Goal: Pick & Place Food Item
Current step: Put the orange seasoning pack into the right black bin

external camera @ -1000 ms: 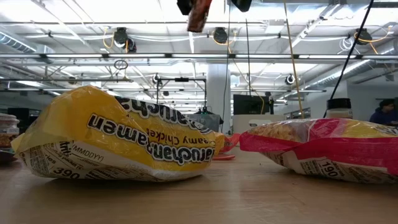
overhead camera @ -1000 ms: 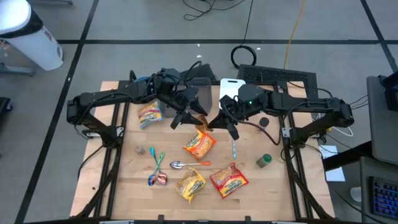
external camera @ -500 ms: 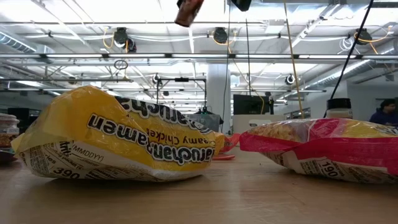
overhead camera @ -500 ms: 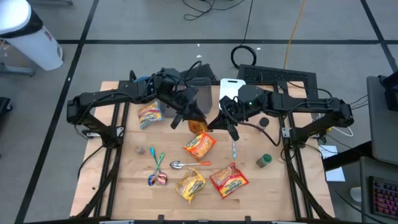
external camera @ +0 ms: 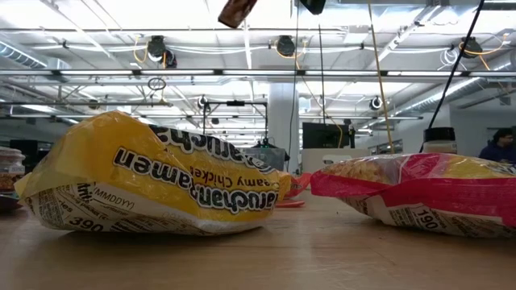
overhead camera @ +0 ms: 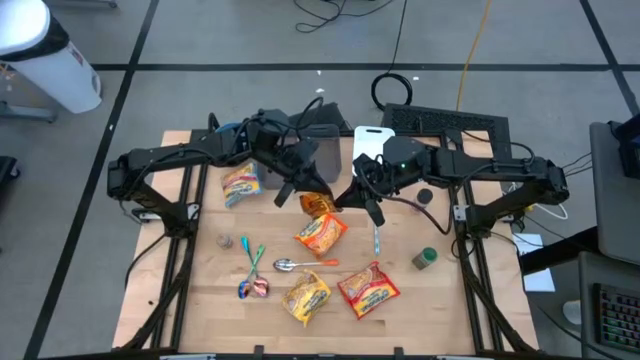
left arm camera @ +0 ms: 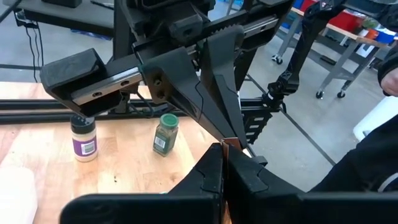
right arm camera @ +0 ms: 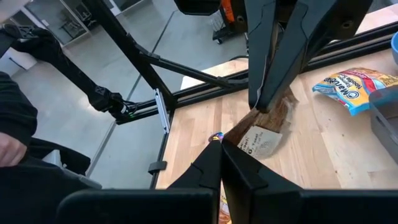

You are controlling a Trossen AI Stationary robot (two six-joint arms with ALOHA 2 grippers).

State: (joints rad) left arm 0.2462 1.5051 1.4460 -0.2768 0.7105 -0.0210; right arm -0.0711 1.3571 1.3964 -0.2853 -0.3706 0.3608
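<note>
On the wooden surface [overhead camera: 400, 305] lie several noodle packets [overhead camera: 320, 233], while the brown snack packet [overhead camera: 318, 204] hangs above its middle. The left hand [overhead camera: 310, 191] and right hand [overhead camera: 349, 198] are both clamped shut on it. Judging by this, the pick is done; placing remains.

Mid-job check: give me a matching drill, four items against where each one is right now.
Things:
1. brown snack packet
2. red ramen pack
3. green spice jar
4. spoon

Places:
A. upright near the table's right edge
B. lying flat beside the yellow ramen pack
C. lying between the orange ramen pack and the yellow one
D. held off the table between the left end effector and the right end effector

Pairs: 1-D, 2-B, 3-A, 4-C
</note>
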